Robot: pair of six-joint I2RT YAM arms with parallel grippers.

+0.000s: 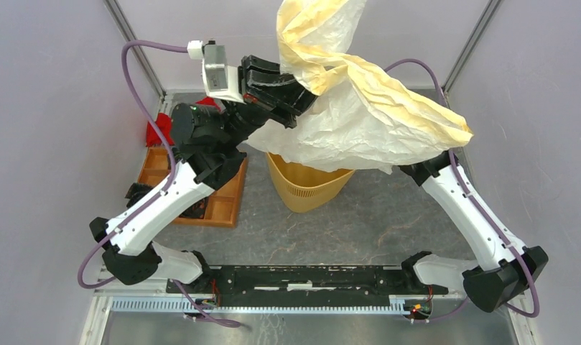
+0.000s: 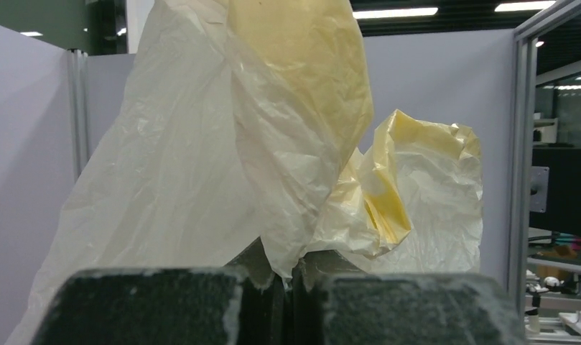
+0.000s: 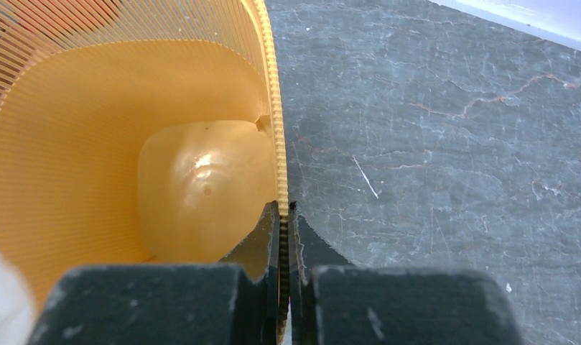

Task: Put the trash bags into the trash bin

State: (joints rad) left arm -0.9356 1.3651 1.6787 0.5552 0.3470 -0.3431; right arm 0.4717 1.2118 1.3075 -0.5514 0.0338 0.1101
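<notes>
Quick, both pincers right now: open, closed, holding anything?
Left pincer: closed, pinching the trash bag.
Right pincer: closed on the rim of the trash bin.

1. Bright, even overhead light; ceiling strip lamps (image 2: 395, 12) visible from the left wrist.
2. Soft glare inside the trash bin (image 3: 201, 162).
3. Wrist views' bottom edges look soft, perhaps defocused.

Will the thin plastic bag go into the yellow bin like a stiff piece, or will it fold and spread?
Probably floppy: the trash bag droops in crinkled folds from the left gripper. Likely very light; spread wider than the trash bin, it may drape over the rim rather than drop in.
</notes>
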